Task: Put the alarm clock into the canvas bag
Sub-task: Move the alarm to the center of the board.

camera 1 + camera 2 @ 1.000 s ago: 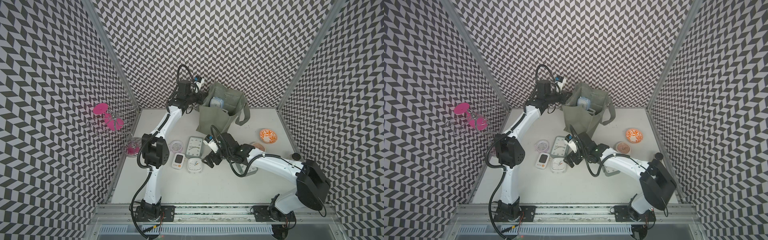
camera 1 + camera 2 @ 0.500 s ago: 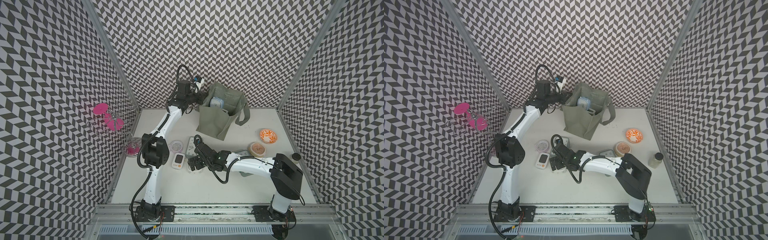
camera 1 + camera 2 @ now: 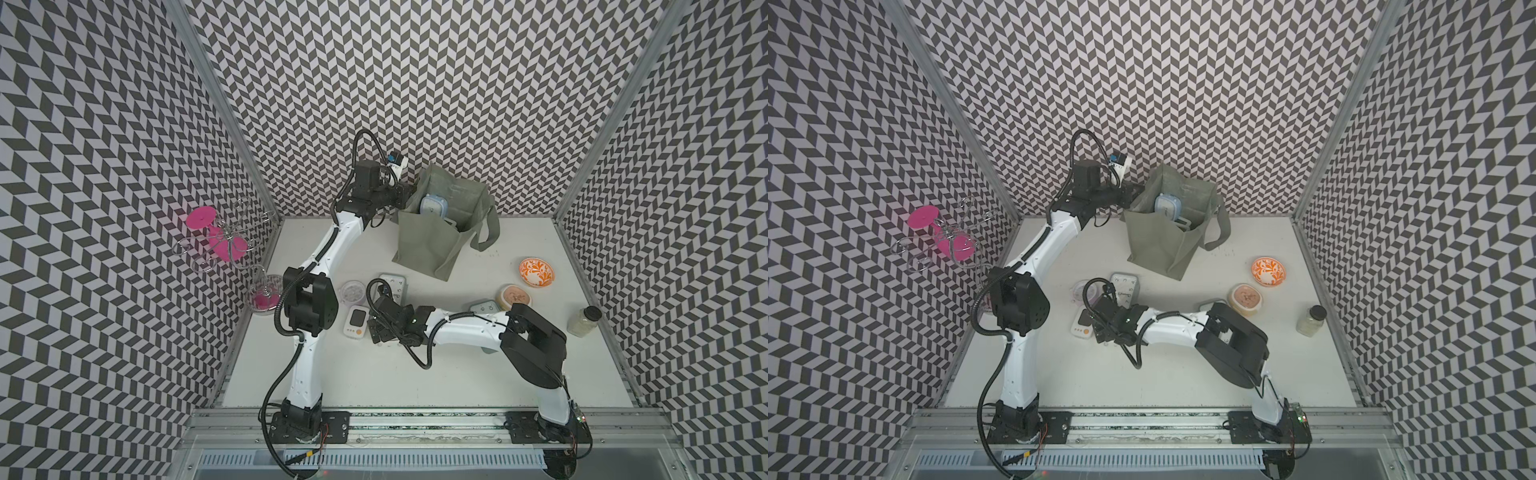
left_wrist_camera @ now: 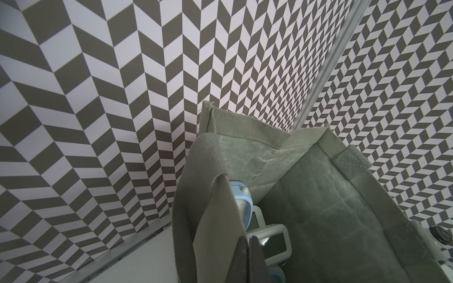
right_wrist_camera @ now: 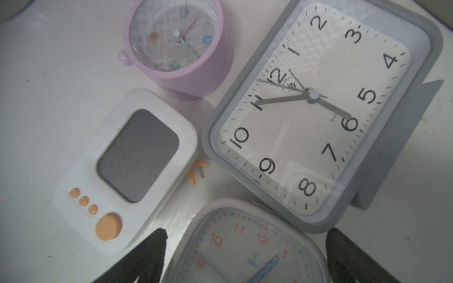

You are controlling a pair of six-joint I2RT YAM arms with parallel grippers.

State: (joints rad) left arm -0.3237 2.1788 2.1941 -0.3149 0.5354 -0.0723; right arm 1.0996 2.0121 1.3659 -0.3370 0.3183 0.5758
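The canvas bag (image 3: 424, 245) (image 3: 1158, 245) stands upright and open at the back of the table. My left gripper (image 3: 409, 195) (image 4: 248, 239) is shut on its near rim. Inside the bag (image 4: 343, 208) lie a blue clock (image 4: 241, 203) and a white digital clock (image 4: 272, 242). My right gripper (image 3: 380, 332) (image 5: 246, 232) hangs open low over a white alarm clock (image 5: 245, 250) with orange numerals. One finger stands on each side of the clock, clear of it. In both top views the gripper hides most of this clock.
Around it lie a grey rectangular clock (image 5: 318, 110) (image 3: 392, 284), a pink round clock (image 5: 176, 41) (image 3: 351, 291) and a white digital clock (image 5: 127, 166) (image 3: 356, 328). To the right stand an orange patterned bowl (image 3: 536, 272), a lidded tub (image 3: 515, 297) and a jar (image 3: 585, 326).
My right arm has swung left and come down from beside the clocks to over the white alarm clock. The left arm and the bag have not moved.
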